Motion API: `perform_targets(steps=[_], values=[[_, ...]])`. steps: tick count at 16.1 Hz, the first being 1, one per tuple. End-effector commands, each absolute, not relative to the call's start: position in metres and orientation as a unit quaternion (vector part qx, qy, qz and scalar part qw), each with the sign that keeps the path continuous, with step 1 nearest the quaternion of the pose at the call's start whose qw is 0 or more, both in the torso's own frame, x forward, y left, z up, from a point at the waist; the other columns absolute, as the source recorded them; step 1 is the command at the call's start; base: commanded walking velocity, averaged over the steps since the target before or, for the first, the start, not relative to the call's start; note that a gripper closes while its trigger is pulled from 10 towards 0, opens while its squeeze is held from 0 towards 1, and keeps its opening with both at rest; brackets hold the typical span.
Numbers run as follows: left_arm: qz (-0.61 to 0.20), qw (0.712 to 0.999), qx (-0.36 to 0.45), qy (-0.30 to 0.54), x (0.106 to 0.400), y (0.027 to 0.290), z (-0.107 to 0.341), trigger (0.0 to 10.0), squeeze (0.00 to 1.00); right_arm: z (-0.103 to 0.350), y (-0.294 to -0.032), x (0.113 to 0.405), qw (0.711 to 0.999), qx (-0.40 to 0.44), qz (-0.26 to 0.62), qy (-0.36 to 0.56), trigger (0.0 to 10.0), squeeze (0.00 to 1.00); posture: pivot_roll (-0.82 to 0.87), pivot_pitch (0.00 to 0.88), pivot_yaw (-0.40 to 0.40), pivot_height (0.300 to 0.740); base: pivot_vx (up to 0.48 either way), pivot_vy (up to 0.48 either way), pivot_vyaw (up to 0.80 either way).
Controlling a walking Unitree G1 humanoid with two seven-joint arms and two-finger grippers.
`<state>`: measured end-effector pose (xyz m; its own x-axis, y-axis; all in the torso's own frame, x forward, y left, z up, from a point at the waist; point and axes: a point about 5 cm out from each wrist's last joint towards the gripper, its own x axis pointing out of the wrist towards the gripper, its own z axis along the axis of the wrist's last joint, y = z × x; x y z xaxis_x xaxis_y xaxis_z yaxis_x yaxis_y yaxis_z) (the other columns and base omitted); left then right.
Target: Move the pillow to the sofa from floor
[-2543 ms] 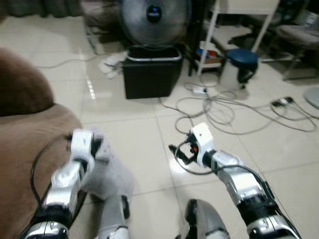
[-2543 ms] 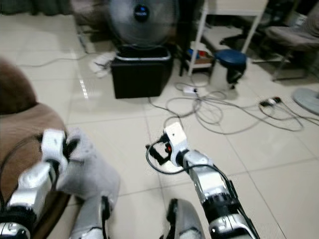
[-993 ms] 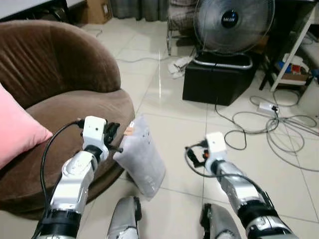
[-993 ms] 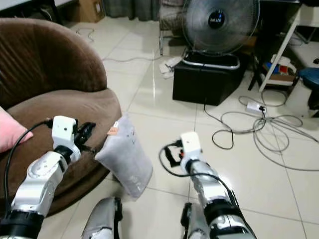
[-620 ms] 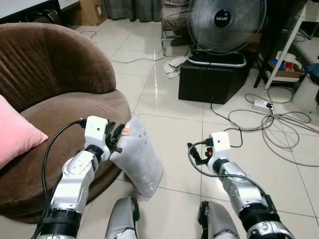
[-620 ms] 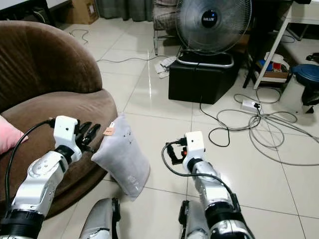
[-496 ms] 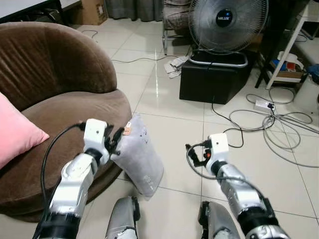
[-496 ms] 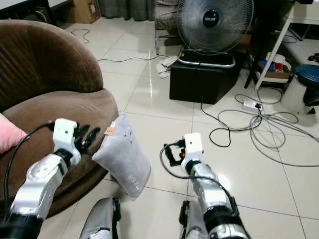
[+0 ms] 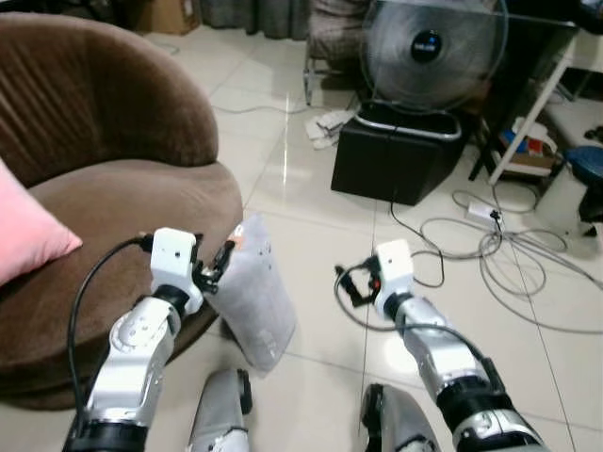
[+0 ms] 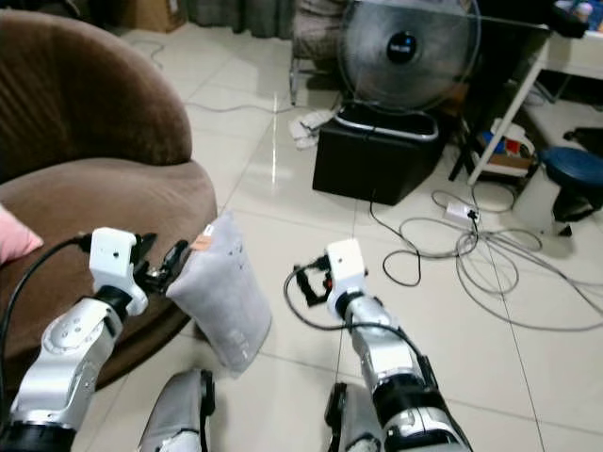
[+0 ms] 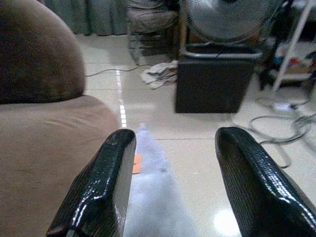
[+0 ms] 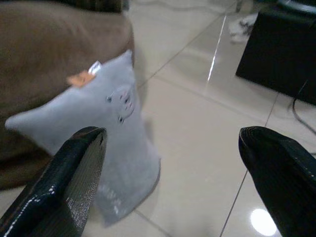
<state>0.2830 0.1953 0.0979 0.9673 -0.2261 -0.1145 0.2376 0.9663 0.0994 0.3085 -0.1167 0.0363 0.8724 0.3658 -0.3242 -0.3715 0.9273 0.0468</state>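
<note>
Standing upright against the sofa (image 9: 113, 198), the grey pillow (image 9: 254, 297) lay just right of the nearer left gripper (image 9: 215, 268), jaws spread apart.

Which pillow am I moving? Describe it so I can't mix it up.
Start at the round brown sofa. Against its front edge, on the tiled floor, stands the grey pillow with a small orange tag, beside the left gripper. The pink pillow already lies on the seat.

Grey pillow (image 9: 252, 294) upright on tiled floor (image 9: 311, 226) against brown sofa (image 9: 113, 188) — left claw (image 9: 220, 261) at its top corner.
</note>
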Motion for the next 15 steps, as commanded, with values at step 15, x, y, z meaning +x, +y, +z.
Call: perform_targets(steps=[15], values=[[-0.137,0.983,0.106,0.052,0.304,0.179,0.1,10.0,0.0,0.038,-0.138,0.308,0.974,-0.035,0.142,0.172,10.0,0.0,0.18,0.0,-0.02,0.586,0.0,0.214,-0.24]])
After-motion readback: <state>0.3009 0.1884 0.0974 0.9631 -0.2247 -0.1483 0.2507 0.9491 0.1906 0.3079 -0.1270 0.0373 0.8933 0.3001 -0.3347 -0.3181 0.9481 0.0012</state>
